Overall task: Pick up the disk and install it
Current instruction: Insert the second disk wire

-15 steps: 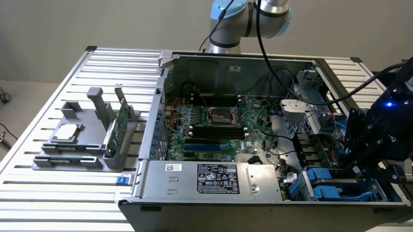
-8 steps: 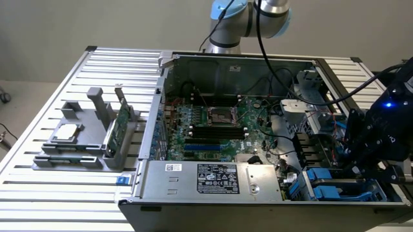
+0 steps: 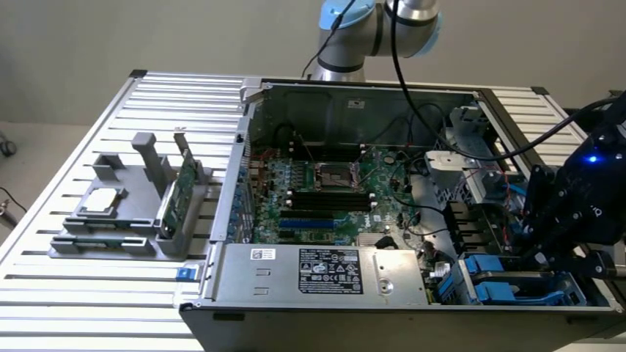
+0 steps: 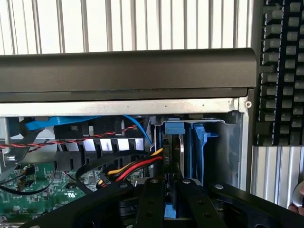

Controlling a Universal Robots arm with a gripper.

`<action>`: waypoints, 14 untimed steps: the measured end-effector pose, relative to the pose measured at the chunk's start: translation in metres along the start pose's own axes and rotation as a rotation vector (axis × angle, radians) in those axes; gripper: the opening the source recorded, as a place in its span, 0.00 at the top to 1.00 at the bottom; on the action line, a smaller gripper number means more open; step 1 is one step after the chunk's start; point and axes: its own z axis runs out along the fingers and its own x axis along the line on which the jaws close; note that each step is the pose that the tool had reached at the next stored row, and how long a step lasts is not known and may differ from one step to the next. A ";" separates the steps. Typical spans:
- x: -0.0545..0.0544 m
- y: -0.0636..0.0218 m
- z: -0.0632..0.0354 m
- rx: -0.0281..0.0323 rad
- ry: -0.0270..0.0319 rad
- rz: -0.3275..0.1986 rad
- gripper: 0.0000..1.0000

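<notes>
Gripping disk (image 4: 179, 156), gripper (image 4: 172, 190) hiding its lower end

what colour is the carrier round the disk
Blue; the disk's carrier shows best in the wrist view, standing in the drive bay.

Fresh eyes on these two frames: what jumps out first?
The open grey computer case with its green motherboard dominates the slatted table. The black gripper is down at the case's corner on the exterior view's right, over the bay holding the silver-grey disk in its blue plastic carrier. A grey fixture tray with a green circuit card upright in it sits outside the case, on the exterior view's left.
</notes>
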 end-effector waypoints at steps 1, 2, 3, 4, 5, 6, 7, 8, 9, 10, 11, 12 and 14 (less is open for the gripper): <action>0.000 0.0000 0.0000 0.0002 -0.0001 0.000 0.83; 0.000 0.0000 0.0001 0.0008 -0.0002 0.001 0.83; 0.000 0.0003 0.0002 0.0018 -0.0002 0.001 0.83; 0.000 0.0006 0.0003 0.0028 -0.0002 0.001 0.83; 0.000 0.0006 0.0003 0.0034 -0.0002 0.001 0.83; 0.000 0.0007 0.0004 0.0040 -0.0001 0.001 0.83; 0.000 0.0008 0.0004 0.0048 -0.0002 0.002 0.83; 0.000 0.0008 0.0004 0.0058 -0.0002 0.002 0.83; 0.000 0.0008 0.0004 0.0068 -0.0003 0.002 0.83; 0.000 0.0008 0.0002 0.0078 -0.0001 0.002 0.82; 0.000 0.0008 -0.0007 0.0092 -0.0003 0.002 0.82; 0.000 0.0008 -0.0020 0.0108 -0.0005 0.002 0.75; 0.000 0.0006 -0.0060 0.0135 -0.0006 0.003 0.75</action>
